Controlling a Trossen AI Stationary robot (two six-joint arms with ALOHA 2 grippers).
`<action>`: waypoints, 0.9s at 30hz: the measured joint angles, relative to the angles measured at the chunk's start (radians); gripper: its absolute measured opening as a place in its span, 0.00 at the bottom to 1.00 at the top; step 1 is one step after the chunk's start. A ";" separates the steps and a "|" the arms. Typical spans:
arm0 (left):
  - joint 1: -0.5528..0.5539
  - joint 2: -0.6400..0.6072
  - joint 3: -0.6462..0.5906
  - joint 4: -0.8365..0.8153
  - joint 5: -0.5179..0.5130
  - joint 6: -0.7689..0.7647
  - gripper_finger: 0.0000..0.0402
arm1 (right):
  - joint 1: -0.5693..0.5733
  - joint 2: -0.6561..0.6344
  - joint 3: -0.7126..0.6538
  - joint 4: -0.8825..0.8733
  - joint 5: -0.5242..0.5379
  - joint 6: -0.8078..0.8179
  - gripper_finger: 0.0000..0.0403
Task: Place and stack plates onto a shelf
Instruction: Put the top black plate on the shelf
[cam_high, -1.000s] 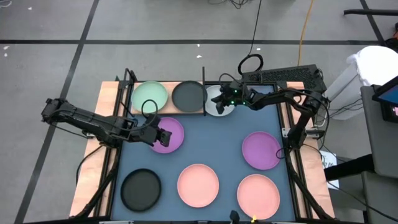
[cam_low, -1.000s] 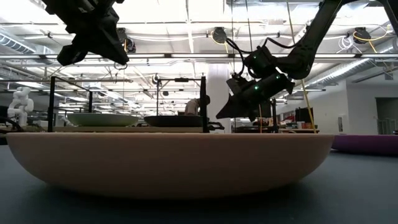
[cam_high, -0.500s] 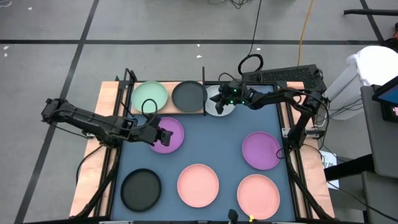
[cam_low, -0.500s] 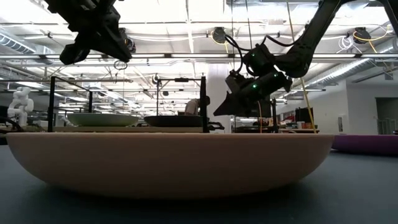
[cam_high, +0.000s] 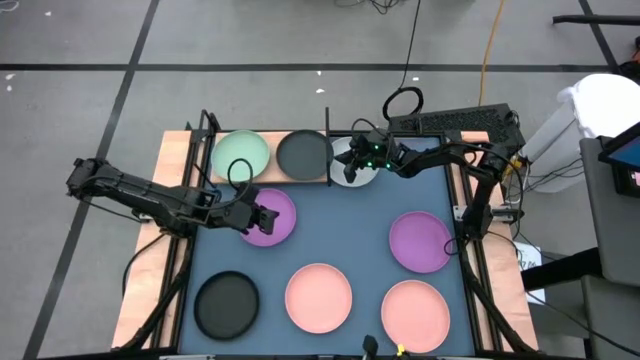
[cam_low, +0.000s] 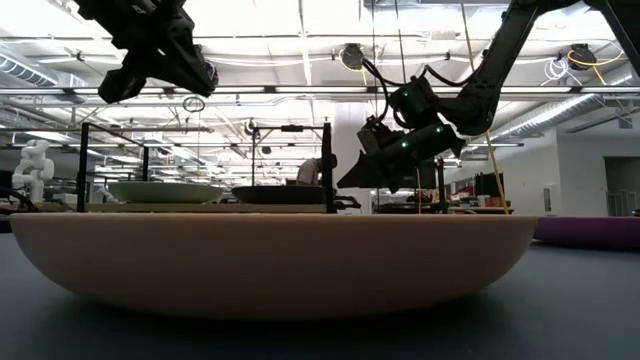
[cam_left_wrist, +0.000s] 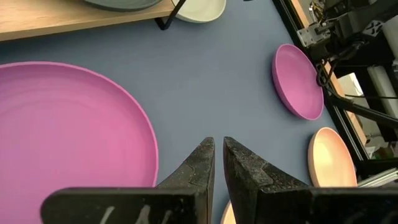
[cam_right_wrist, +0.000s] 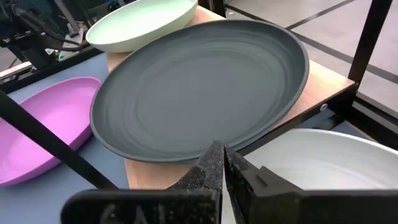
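Observation:
The light-wood shelf (cam_high: 272, 180) stands at the table's far left and carries the pale green plate (cam_high: 241, 155) and a black plate (cam_high: 303, 155). My right gripper (cam_high: 358, 160) is shut and empty above the whitish plate (cam_high: 345, 172), just right of the shelf's right posts. My left gripper (cam_high: 262, 217) is shut and empty, raised above a purple plate (cam_high: 278, 215) that lies on the blue-grey mat. The second purple plate (cam_high: 420, 241), two salmon plates (cam_high: 318, 297) (cam_high: 415, 315) and the second black plate (cam_high: 226, 305) also lie flat on the mat. My right gripper has nothing between its two fingers, over the whitish plate. The fingers slant down toward the table's left. The plate spreads to one side of the fingers. In the low view it does not show under the gripper (cam_low: 375, 165), as it lies on the mat.
Thin black posts (cam_right_wrist: 373, 43) stand at the shelf's corners, and one (cam_high: 327, 150) is right next to the whitish plate. A salmon plate (cam_low: 270, 260) fills the low view's foreground. A keyboard (cam_high: 450, 122) lies beyond the table's far right edge.
My right gripper has moved a little toward the table's left edge and the shelf. The whitish plate stays flat on the mat.

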 joint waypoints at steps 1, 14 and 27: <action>0.000 0.000 0.000 0.000 0.000 0.001 0.09 | 0.002 0.000 0.000 0.000 0.001 -0.008 0.00; 0.000 0.000 0.000 -0.001 0.000 0.053 0.09 | 0.011 0.001 0.000 -0.007 0.056 -0.052 0.00; 0.000 0.000 0.000 0.018 0.001 0.032 0.09 | 0.014 0.059 0.018 0.028 0.052 -0.042 0.00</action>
